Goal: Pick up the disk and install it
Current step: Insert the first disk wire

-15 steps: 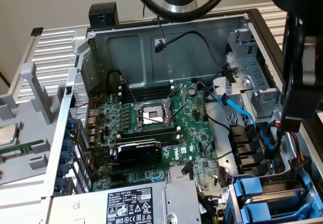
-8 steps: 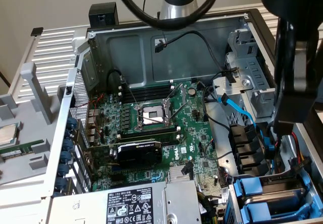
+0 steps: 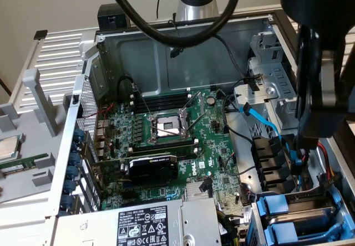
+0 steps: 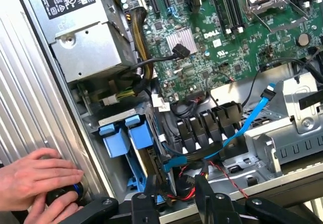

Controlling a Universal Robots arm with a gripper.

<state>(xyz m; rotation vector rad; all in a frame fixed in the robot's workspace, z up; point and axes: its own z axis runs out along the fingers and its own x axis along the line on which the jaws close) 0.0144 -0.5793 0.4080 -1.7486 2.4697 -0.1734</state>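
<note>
The disk (image 3: 277,208) sits in the drive bay at the corner of the open computer case, beside the power supply (image 3: 155,224). It stands on edge. Its long axis runs across the exterior view from left to right, and the two blue carrier tabs (image 4: 126,135) face the motherboard (image 3: 166,146). The blue plastic carrier frames a strip of silver-grey metal (no label can be made out). The far end is cut off by the edge of the exterior view, and in the wrist view much of the body is sunk in the bay.

The gripper (image 4: 176,204) hangs just above the cables beside the bay. Its black jaws stand apart and clamp nothing. A light blue SATA cable (image 4: 247,125) runs past them.

On the case's outer panel, a person's hand (image 4: 40,176) rests on a dark round object (image 4: 63,196), too cropped to identify.
</note>
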